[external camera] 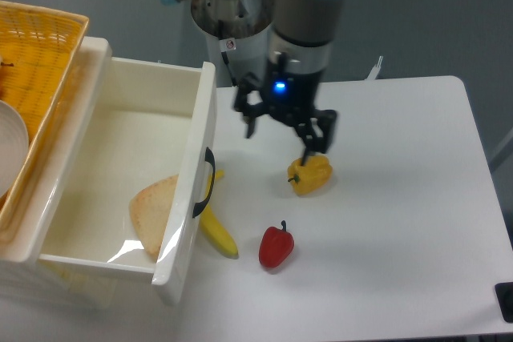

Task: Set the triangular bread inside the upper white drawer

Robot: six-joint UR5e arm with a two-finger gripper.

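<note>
Triangular bread (154, 215): tan wedge with a paler face, lying flat on the floor of the upper white drawer (100, 162), tucked against the inside of the front panel. Well to the gripper's left and below it, apart from the tool. By the look of it the placing is done.

Upper white drawer: pulled open, deep glossy walls, dark curved handle (208, 180) on the front panel facing the gripper's side.

Gripper (282, 127): over the table to the right of the drawer, fingers spread wide, nothing held. Blue light shows on the wrist above it.

Yellow bell pepper (310, 174): below the gripper's right fingertip; whether the two touch cannot be told.

Banana (215, 228): below and left of the gripper, lying along the foot of the drawer front, partly under the handle.

Red pepper (276, 247): below the gripper, well apart from it, just beside the banana tip.

Yellow wicker basket (40, 54): far left of the gripper, beyond the drawer.

Risks, as judged:
- A low sweep of the open fingers could knock the yellow bell pepper and set it rolling.
- A swing back to the left could catch the drawer front or handle and jolt the drawer, shifting the bread.
</note>
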